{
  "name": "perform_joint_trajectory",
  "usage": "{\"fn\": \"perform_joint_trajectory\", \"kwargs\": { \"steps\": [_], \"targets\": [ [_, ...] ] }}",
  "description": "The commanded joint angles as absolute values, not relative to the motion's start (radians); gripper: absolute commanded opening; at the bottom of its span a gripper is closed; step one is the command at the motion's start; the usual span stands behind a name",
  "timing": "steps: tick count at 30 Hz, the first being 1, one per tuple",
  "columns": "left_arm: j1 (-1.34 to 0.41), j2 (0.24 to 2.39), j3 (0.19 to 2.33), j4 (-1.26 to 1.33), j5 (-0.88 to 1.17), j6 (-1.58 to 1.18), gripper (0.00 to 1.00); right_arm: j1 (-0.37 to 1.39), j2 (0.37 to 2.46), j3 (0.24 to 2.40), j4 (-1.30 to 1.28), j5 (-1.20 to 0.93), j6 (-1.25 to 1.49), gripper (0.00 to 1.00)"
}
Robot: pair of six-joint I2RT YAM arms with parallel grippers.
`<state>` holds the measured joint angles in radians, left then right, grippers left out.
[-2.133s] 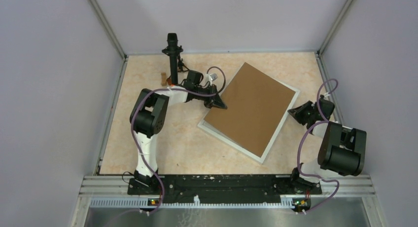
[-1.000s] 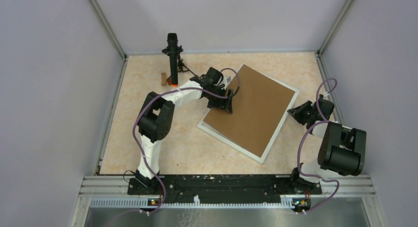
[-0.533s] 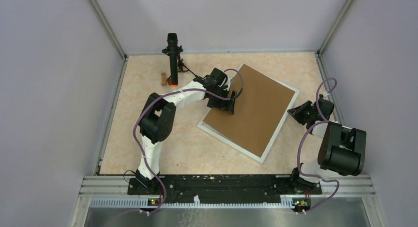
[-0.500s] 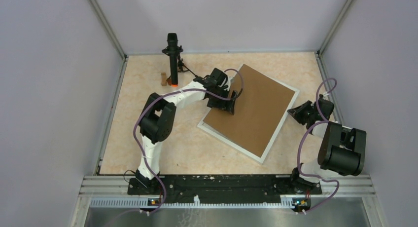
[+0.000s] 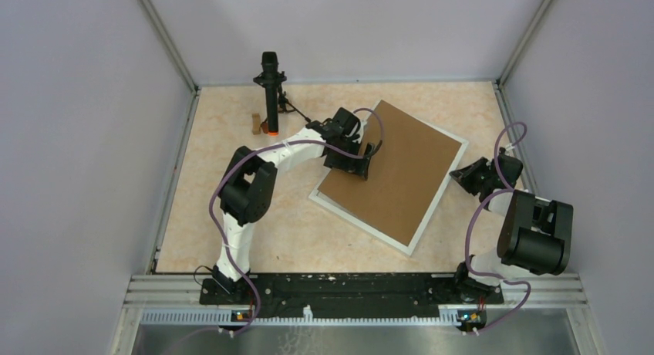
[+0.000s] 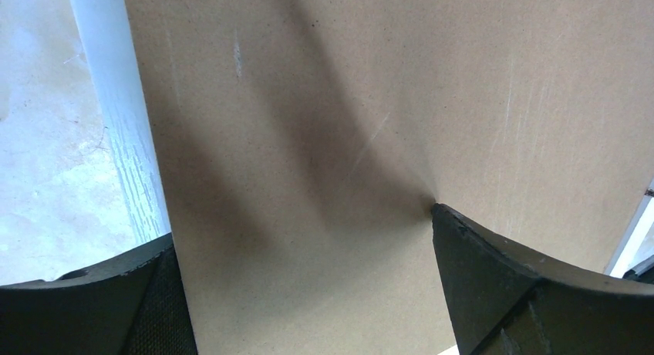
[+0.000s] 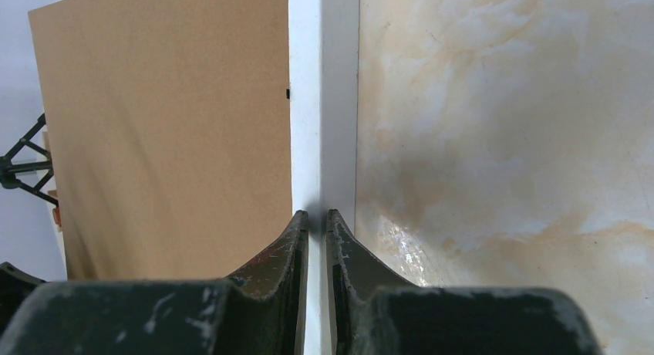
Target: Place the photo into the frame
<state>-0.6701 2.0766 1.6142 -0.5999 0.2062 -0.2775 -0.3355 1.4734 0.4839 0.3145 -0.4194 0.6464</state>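
The white frame lies flat and askew on the table. A plain brown cardboard sheet covers its whole inside, and the photo is hidden. My left gripper hovers open over the sheet's upper left edge. In the left wrist view its jaws stand wide apart over the cardboard, with the frame's rail at the left. My right gripper is at the frame's right side. In the right wrist view it is shut on the white rail, with the cardboard to the left.
A black upright stand with an orange foot and a small wooden block stand at the back left. Grey walls with metal posts close in the marbled tabletop on three sides.
My left gripper has turned over the sheet's upper left edge and opened wide. The right arm, the frame and the cardboard have not moved.
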Motion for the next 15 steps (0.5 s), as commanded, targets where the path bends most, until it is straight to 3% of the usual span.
{"fn": "perform_joint_trajectory", "kwargs": {
  "steps": [1, 15],
  "targets": [
    [-0.724, 2.075, 1.629, -0.584, 0.073, -0.224, 0.99, -0.278, 1.501, 0.448, 0.258, -0.55, 0.639, 0.1],
    [-0.733, 2.068, 1.639, -0.597, 0.023, -0.229, 0.99, -0.278, 1.509, 0.445, 0.266, -0.557, 0.641, 0.1]
  ]
}}
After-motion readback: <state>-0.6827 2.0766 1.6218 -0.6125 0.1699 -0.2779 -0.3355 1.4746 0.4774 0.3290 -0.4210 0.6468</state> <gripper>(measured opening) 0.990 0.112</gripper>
